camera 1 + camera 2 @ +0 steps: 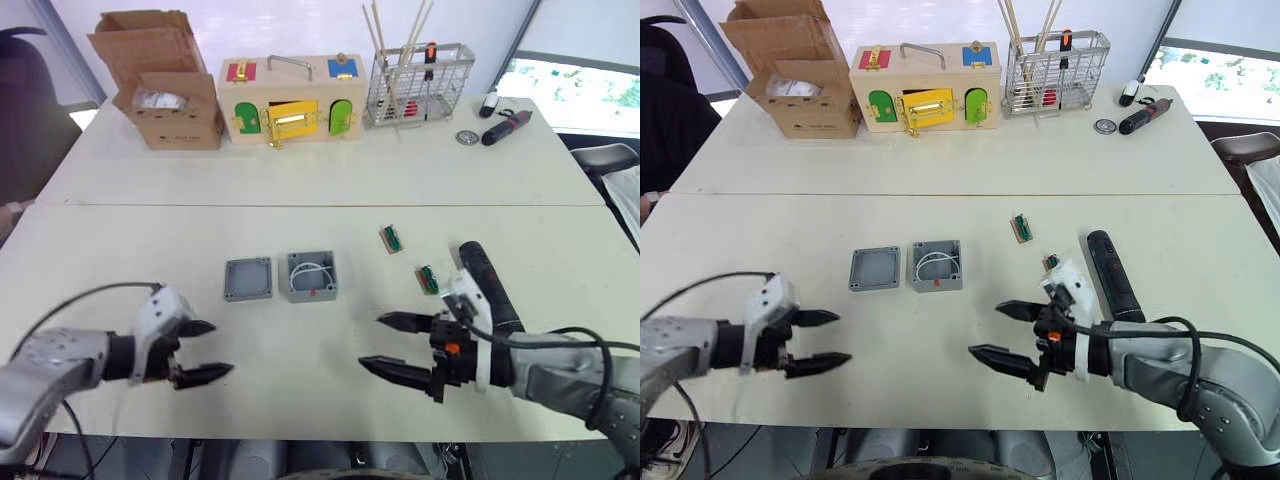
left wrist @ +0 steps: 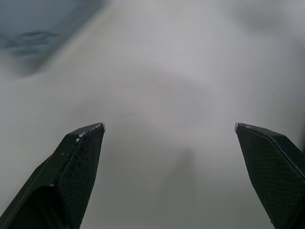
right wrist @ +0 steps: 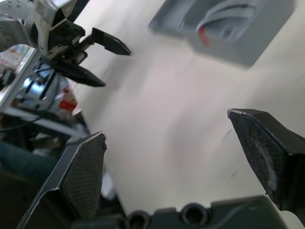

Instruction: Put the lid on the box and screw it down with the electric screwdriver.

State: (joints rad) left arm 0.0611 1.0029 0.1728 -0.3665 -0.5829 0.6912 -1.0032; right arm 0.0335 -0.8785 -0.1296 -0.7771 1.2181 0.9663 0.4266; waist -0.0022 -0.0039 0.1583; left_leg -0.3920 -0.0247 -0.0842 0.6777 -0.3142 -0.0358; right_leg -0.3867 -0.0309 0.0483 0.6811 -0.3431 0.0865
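- Head views: white table point(image 1: 300, 180) with the small flat square grey plastic lid point(image 1: 248, 279) lying flat near its middle, just beside and to the left of the small square grey plastic box point(image 1: 312, 276), which stands open-topped with a white wire coiled inside and a small red mark on its front wall; the two are close but I cannot tell if they touch
- Thick black cylindrical electric screwdriver point(image 1: 489, 283) lies on the table to the right of the box, well apart from it, partly behind the right arm; two small green-and-brown parts point(image 1: 391, 239) lie between it and the box
- Left gripper point(image 1: 203, 351) hovers over the near left part of the table, its two black fingers spread apart and holding nothing; right gripper point(image 1: 392, 345) is over the near right part, fingers likewise spread and empty, pointing towards the left gripper
- Along the far edge: open brown cardboard box point(image 1: 165, 80), wooden box with coloured latches point(image 1: 290, 98), wire basket point(image 1: 418, 85) holding sticks and an orange-handled screwdriver, and a dark maroon-bodied tool point(image 1: 507, 127)
- Left wrist view: two black fingertips point(image 2: 78, 157) set wide apart above bare pale table surface
- Right wrist view: its own black fingers point(image 3: 262, 152) wide apart; beyond them the grey box point(image 3: 238, 28) with white wire and red mark, and the left gripper point(image 3: 102, 64) open across the table
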